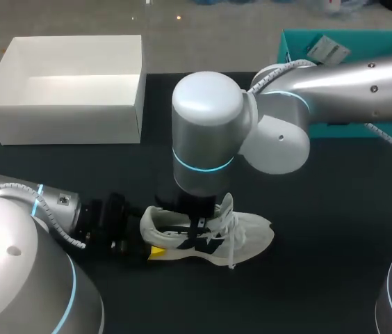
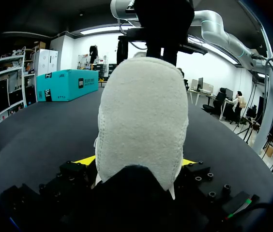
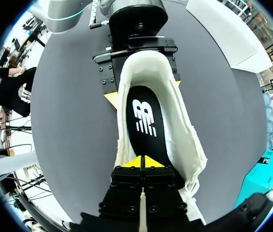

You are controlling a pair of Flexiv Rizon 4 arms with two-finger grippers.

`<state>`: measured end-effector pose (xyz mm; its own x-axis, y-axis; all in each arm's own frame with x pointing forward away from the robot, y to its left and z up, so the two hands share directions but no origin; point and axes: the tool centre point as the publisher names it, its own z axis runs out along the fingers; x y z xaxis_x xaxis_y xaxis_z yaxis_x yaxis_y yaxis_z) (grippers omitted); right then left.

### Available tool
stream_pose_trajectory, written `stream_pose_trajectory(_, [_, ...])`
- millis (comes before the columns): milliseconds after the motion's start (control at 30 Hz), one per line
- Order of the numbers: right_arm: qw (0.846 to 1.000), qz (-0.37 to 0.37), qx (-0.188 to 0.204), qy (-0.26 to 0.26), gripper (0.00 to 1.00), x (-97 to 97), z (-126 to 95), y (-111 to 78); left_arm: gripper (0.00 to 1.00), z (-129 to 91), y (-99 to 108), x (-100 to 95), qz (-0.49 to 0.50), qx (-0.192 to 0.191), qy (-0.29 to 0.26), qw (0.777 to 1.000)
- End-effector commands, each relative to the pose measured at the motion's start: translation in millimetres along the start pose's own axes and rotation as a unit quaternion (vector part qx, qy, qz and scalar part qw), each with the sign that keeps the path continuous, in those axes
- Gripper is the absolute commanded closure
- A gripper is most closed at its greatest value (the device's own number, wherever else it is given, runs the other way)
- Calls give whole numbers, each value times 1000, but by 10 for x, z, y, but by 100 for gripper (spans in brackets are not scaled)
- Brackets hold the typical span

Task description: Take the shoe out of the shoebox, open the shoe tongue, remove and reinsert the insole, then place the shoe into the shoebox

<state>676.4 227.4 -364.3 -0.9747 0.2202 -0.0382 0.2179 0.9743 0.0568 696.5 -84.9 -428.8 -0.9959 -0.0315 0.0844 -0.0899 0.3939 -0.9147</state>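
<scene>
A white shoe (image 1: 248,233) with dark side marks lies on the black table, toe to the right. My left gripper (image 1: 153,235) comes in low from the left; the heel (image 2: 141,121) stands between its fingers, with a yellow tip against each side, so it is shut on the shoe. My right arm hangs straight over the shoe. Its gripper (image 3: 144,162) is shut, and the joined yellow tips hover over the black insole (image 3: 144,118), which lies flat inside the shoe. The white shoebox (image 1: 64,122) stands open and empty at the back left.
A teal box (image 1: 300,49) lies at the back right, behind my right arm. Bare black table surrounds the shoe in front and to the right. My right arm's wrist blocks the middle of the head view.
</scene>
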Motion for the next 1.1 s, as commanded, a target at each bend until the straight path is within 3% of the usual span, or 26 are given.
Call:
stream_pose_trajectory(33, [1000,-7,3,12,100,-54,151,89,100,7,17,3,-1,-2,-1,1000])
stream_pose_trajectory(367, [999,-24,7,22,100,-237,296,299,100,7,17,3,-1,-2,-1,1000])
stream_pose_trajectory(633, [1000,-6,7,25,100,-194,403,181,100,7,17,3,-1,-2,-1,1000])
stream_pose_trajectory(867, [999,24,-7,-31,100,-194,404,88,100,7,17,3,-1,-2,-1,1000])
stream_pose_trajectory(1100, [998,25,-14,-47,100,-284,318,88,100,7,17,3,-1,-2,-1,1000])
